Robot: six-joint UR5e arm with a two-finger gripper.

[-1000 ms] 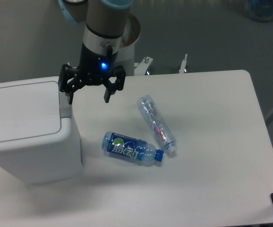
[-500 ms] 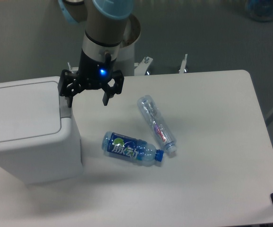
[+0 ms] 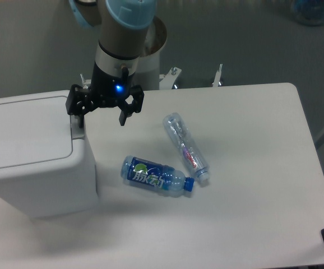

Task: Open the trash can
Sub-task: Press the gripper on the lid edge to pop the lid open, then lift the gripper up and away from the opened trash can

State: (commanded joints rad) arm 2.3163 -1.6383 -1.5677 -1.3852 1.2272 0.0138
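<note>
Where gripper [image 3: 101, 117] meets trash can [image 3: 33, 162] — contact seemingly hidden.

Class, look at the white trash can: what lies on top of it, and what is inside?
The trash can carries only its flat lid, shut. The open gripper hangs over its right edge. The inside is covered.

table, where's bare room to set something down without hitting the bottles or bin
The table's whole right half, right of the clear bottle, is bare, as is the front strip below the blue-labelled bottle. The left is crowded: the trash can fills it, with the open tool at its right edge.
</note>
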